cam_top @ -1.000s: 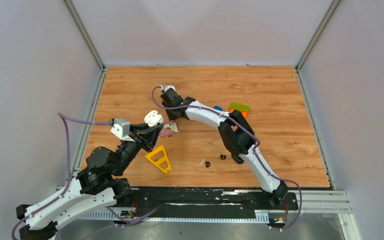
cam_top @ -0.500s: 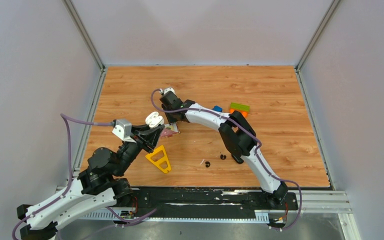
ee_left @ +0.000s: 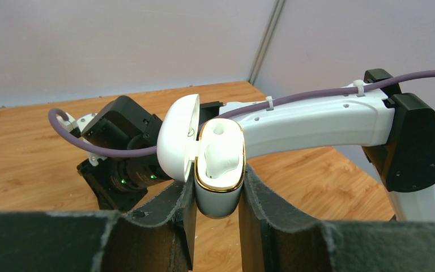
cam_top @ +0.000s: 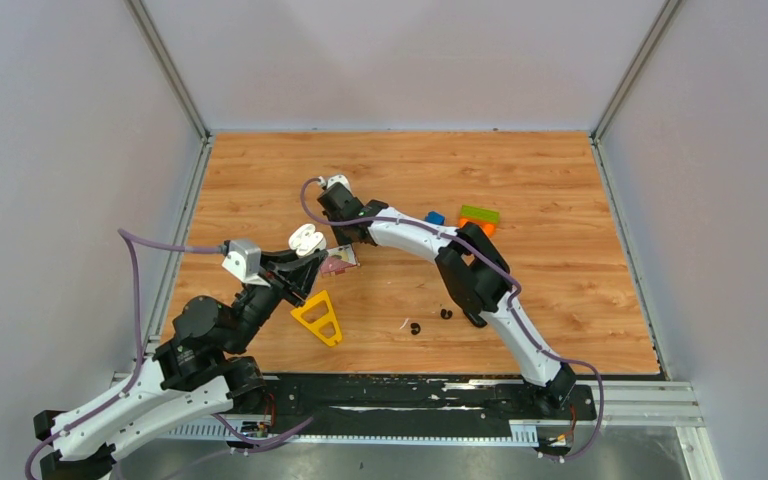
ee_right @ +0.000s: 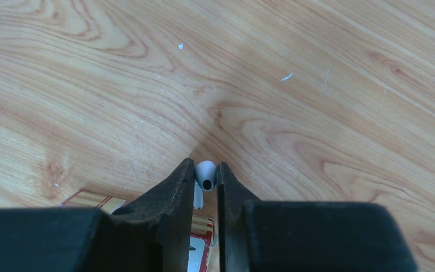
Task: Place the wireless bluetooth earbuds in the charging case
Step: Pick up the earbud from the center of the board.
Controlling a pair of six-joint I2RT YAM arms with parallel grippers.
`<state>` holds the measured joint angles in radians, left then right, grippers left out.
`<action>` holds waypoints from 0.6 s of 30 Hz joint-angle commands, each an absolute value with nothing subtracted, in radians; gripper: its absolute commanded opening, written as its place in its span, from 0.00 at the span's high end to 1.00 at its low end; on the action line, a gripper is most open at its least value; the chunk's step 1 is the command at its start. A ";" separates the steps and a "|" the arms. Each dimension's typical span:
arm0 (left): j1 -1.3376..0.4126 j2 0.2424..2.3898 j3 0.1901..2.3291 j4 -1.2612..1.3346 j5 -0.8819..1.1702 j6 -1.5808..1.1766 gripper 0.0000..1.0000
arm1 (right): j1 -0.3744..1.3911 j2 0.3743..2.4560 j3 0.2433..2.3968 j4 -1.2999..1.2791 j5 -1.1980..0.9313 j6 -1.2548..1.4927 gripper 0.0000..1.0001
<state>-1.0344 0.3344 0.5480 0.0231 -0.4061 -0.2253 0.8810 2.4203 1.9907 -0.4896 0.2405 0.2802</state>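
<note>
- Done so far, as far as can be judged: the charging case (ee_left: 220, 198) is up off the tabletop (cam_top: 570, 290), clamped upright between the left jaws, with its lid (ee_left: 175, 139) swung back and open.
- One white bud (ee_left: 222, 161) already appears to sit in the case. Above it is a round hole that looks like an empty slot.
- In hand: the right jaws are closed on a second white earbud (ee_right: 205, 177), pinching its rounded head with the short stem pointing down.
- In the overhead view the right jaws are just beside the open case, above a small card (cam_top: 338, 263). The earbud is not yet in the case.
- Left to do: bring that earbud over the free slot and seat it, stem first by the look of the opening.
- Two black earbuds (cam_top: 415, 328) (cam_top: 446, 314) lie on the tabletop, well apart from the case and near the right arm's elbow. Neither is held. Whether this case takes them cannot be told.
- Looks: the held earbud is glossy white and tiny, with a dark opening on its head. The case is smooth white with a gold rim around its mouth.
</note>
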 commanded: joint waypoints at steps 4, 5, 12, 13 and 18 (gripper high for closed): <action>-1.037 0.339 0.549 0.058 -0.412 -0.201 1.00 | 0.872 2.452 1.962 -0.560 0.256 0.298 0.95; -1.037 0.340 0.548 0.059 -0.411 -0.200 1.00 | 0.870 2.428 1.940 -0.555 0.261 0.296 0.95; -1.037 0.346 0.520 0.109 -0.398 -0.212 1.00 | 0.832 2.182 1.727 -0.492 0.258 0.289 0.95; -1.037 0.346 0.516 0.118 -0.398 -0.215 1.00 | 0.830 2.154 1.693 -0.484 0.254 0.289 0.95; -1.036 0.361 0.512 0.138 -0.383 -0.231 1.00 | 0.820 2.017 1.506 -0.459 0.226 0.301 0.95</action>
